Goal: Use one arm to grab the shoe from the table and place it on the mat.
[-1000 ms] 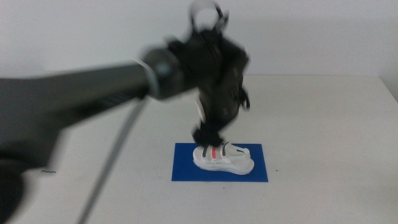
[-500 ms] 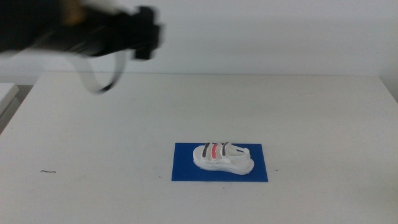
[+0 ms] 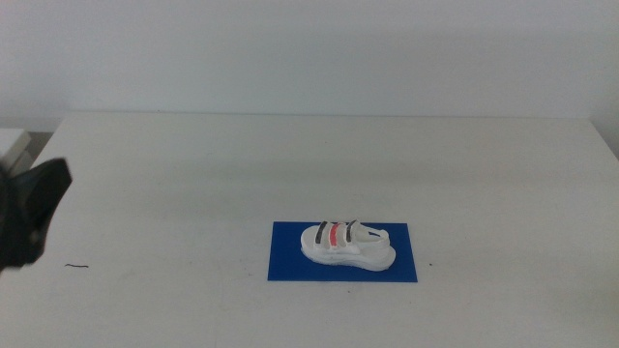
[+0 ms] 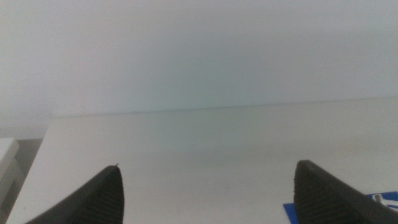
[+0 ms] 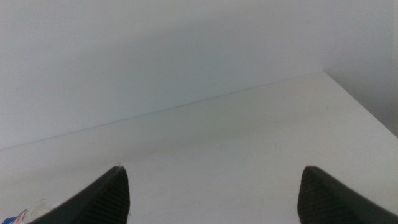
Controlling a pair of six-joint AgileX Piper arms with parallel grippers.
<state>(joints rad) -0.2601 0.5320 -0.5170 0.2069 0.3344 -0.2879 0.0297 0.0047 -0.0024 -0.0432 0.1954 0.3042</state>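
The white shoe (image 3: 345, 244), with two dark straps and one red strap, lies on its sole on the blue mat (image 3: 290, 261) on the white table (image 3: 193, 174). Nothing touches it. My left arm (image 3: 29, 217) is a dark, blurred shape at the left edge of the middle view, far from the shoe. In the left wrist view my left gripper (image 4: 209, 165) is open and empty, with a corner of the mat (image 4: 291, 213) beside one jaw. My right gripper (image 5: 212, 168) is open and empty above bare table. It is out of the middle view.
A small dark mark (image 3: 75, 266) lies on the table at the front left. A white object (image 3: 14, 143) stands beyond the table's left edge. The table's back edge meets a plain white wall.
My left arm has let go of the shoe, lifted off the mat and swung back to the left edge. The shoe stays on the mat.
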